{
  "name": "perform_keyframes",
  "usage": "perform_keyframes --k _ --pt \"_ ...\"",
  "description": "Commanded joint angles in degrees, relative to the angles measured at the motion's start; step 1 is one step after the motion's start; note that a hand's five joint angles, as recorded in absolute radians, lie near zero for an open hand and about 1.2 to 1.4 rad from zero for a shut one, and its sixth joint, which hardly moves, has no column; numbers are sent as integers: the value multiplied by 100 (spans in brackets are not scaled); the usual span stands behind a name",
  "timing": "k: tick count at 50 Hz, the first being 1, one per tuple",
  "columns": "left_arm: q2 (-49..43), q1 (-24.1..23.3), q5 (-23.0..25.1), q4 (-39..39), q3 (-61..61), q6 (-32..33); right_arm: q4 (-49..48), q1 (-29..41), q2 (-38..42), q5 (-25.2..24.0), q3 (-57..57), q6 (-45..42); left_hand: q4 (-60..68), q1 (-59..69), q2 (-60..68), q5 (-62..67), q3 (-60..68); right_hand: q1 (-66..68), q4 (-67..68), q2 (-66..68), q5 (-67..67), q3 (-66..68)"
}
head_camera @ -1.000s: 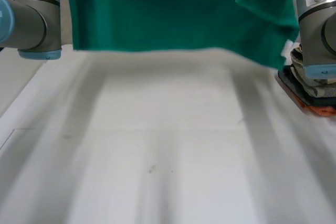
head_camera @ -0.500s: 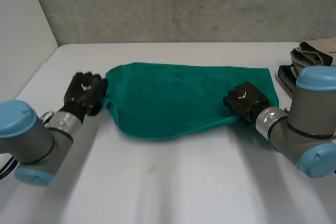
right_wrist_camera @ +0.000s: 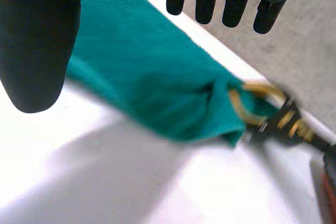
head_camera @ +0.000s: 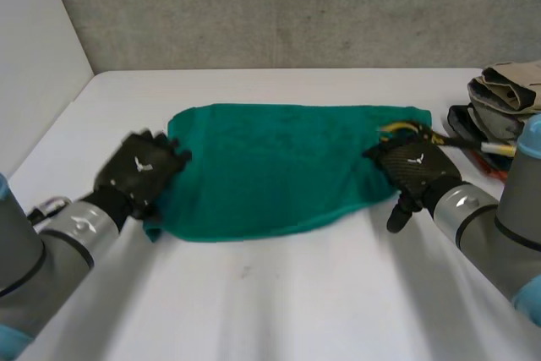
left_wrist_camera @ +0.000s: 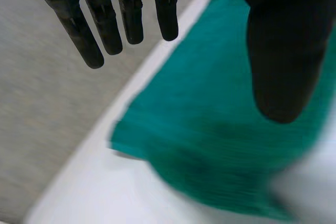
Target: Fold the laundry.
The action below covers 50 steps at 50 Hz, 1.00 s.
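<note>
The towel (head_camera: 270, 166) lay spread in the middle of the desk (head_camera: 279, 302), nearer its far edge. The left hand (head_camera: 139, 171) was at the towel's left edge and the right hand (head_camera: 416, 171) at its right edge, both with fingers straight, gripping nothing. A pile of clothes (head_camera: 505, 95) sat at the desk's right edge.

Soft, even indoor light, no glare.
The white desk (head_camera: 279, 310) is bright and matte in the head view, while the grey wall (head_camera: 296, 6) behind it is dimmer. The green cloth (head_camera: 270, 166) is lit evenly, with a thin, soft-edged shadow on the desk along its near edge.
</note>
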Motion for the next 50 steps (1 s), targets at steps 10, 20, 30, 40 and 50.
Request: perform_keyframes --k 10,20,30,40,50 --pt "-1780 -11 -1021 1157 514 -87 -8 0 -146 -38 419 -46 1053 938 1030 1061 1032 -317 -202 -208 -264 -194" --pt "-2310 253 -1030 1140 1157 -184 -17 -36 -182 -47 542 -46 5945 5831 5923 5954 5924 -317 -202 -208 -264 -194" --pt "-1511 86 -1047 1070 920 -403 -17 -184 -348 -56 682 -64 1769 1654 1746 1777 1748 -317 -202 -208 -264 -194" --pt "-965 16 -942 226 182 -676 -17 -220 -577 -196 639 -274 1557 1443 1535 1565 1536 -317 -202 -208 -264 -194" --pt "-992 147 -942 155 252 -684 -8 1035 -393 -899 42 -1821 1557 1443 1535 1565 1536 -293 -178 -183 -239 -169"
